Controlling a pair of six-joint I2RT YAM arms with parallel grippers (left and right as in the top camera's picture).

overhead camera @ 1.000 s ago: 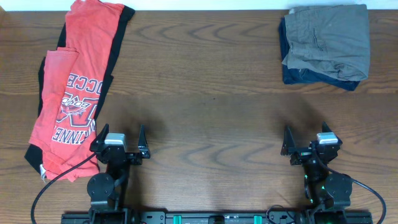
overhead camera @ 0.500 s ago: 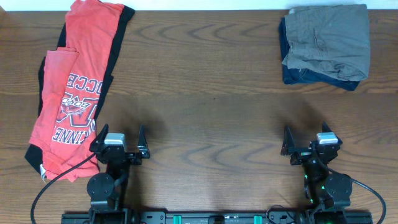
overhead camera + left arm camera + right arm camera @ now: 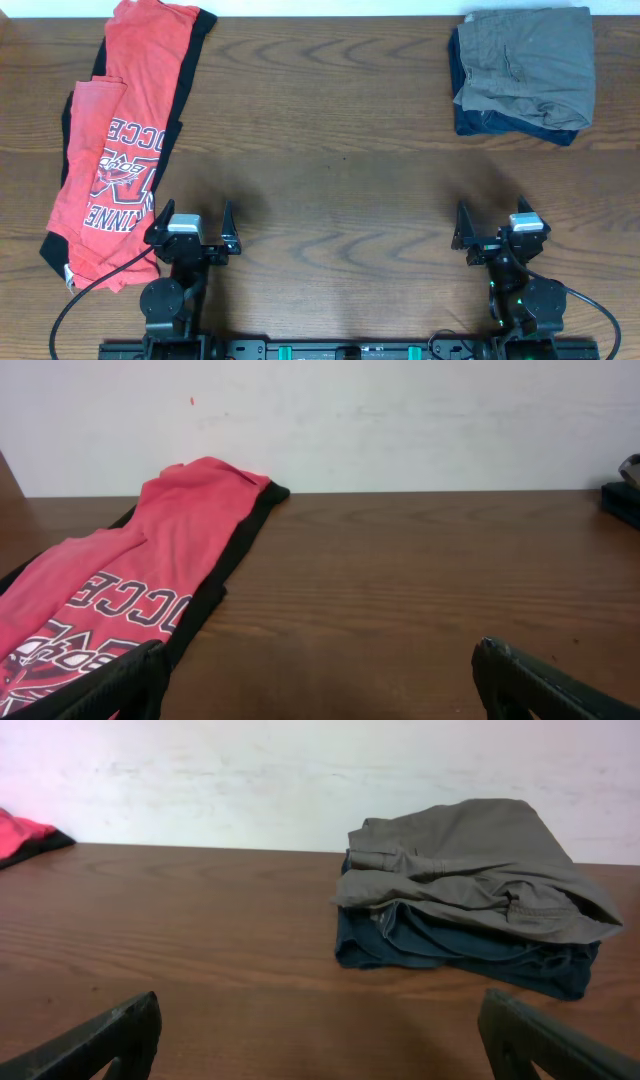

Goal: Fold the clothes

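Observation:
The grey-khaki shorts lie folded at the far right of the table, on top of a dark navy folded garment. They also show in the right wrist view, over the navy garment. My left gripper is open and empty near the front edge, beside the red T-shirt. In the left wrist view its fingers frame bare wood. My right gripper is open and empty at the front right, well short of the shorts. Its fingers are also spread wide.
A red T-shirt with white lettering and black trim lies spread along the left side, also seen in the left wrist view. The wooden table stands against a white wall at the back.

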